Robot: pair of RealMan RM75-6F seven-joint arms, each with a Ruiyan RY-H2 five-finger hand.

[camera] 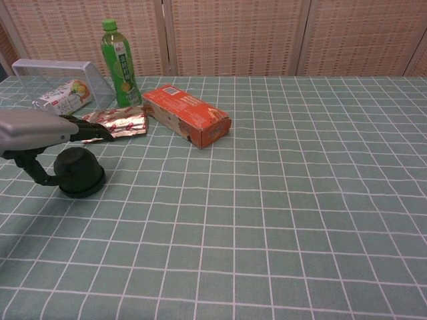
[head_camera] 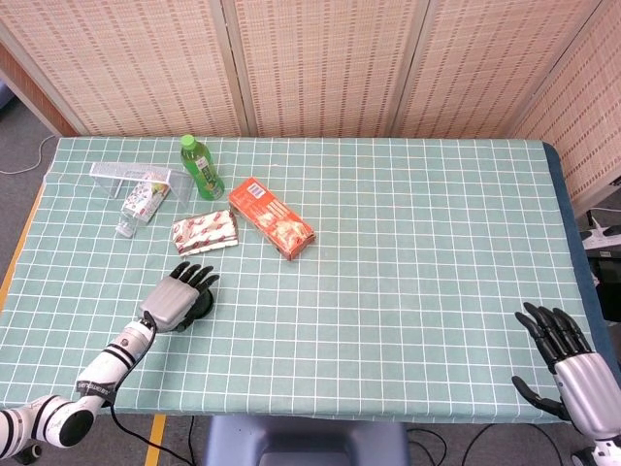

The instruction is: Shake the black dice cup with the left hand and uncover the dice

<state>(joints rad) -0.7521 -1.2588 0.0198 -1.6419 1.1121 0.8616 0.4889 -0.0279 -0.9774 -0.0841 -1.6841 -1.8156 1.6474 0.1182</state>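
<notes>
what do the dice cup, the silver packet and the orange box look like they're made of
Dice cup: probably plastic, plain black with a dull sheen and a flared base.
Silver packet: apparently metallised foil film; it is crinkled, with bright glints between red print.
Orange box: likely printed cardboard, with sharp folded edges, flat faces and a slight gloss.

The dice cup (camera: 79,173) is standing on the tabletop (head_camera: 408,243) at the near left, with the left hand (camera: 37,129) hovering over it. The foil packet (head_camera: 204,231) is lying just beyond the cup. The carton (head_camera: 271,216) is lying right of the packet. The bottle (head_camera: 201,167) is standing behind the packet. The clear tray (head_camera: 131,177) is sitting at the far left, with a small bottle (head_camera: 139,205) lying partly under it. The right hand (head_camera: 572,369) is hanging above the near right corner of the tabletop.
</notes>
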